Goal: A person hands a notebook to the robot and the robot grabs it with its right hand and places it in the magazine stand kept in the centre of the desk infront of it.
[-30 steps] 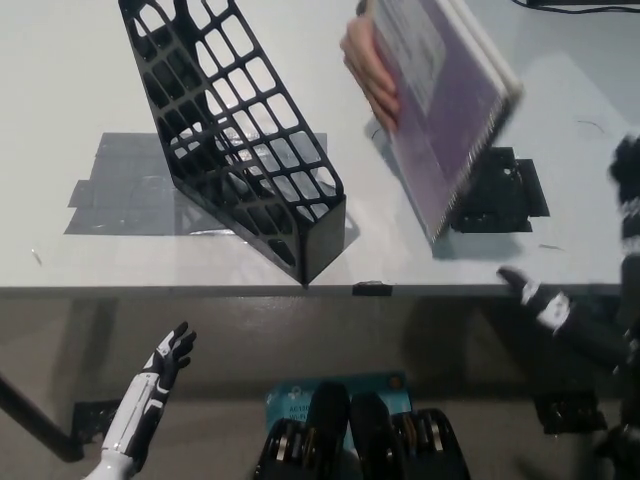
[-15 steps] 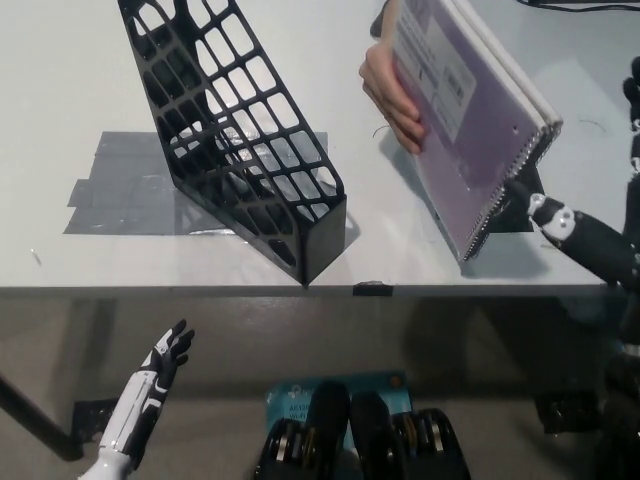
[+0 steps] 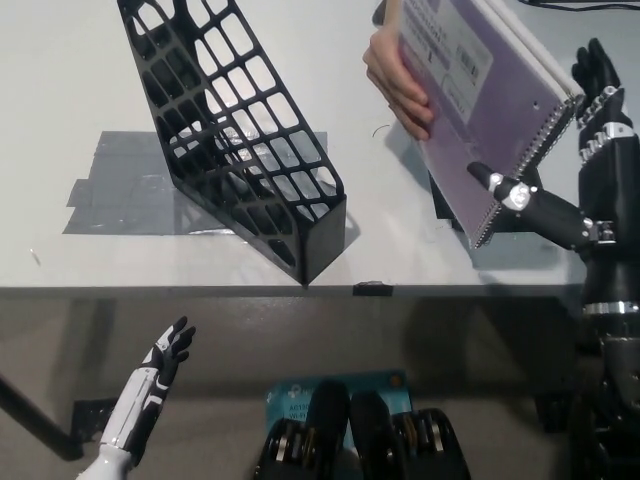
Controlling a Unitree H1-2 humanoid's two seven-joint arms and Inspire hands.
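1. Whereas a second ago the right robot hand point(image 3: 560, 150) was at the bench edge, it has now moved over to the notebook point(image 3: 487, 95): one finger lies across the lower cover, the others stand up past the spiral edge at the far right.
2. That robot hand is spread wide around the notebook's corner, not yet closed; whether any finger presses the cover firmly I cannot tell.
3. Held tilted above the bench point(image 3: 60, 90) at the upper right, the notebook is in a person's hand point(image 3: 398, 78), which grips its left edge. It has drifted to the right over the same second.
4. My reading: the handover is about to happen, and the grasp comes next, before the person lets go.
5. At the middle of the bench, the black stand point(image 3: 235, 140) leans on grey tape point(image 3: 120, 185), its open top facing the upper left, well apart from the notebook.
6. Nothing lies between notebook and stand, though the lattice wall nearest the robot hand may need clearing from above.
7. Below the bench edge at the lower left, the white left robot hand point(image 3: 165, 362) rests empty, fingers apart.
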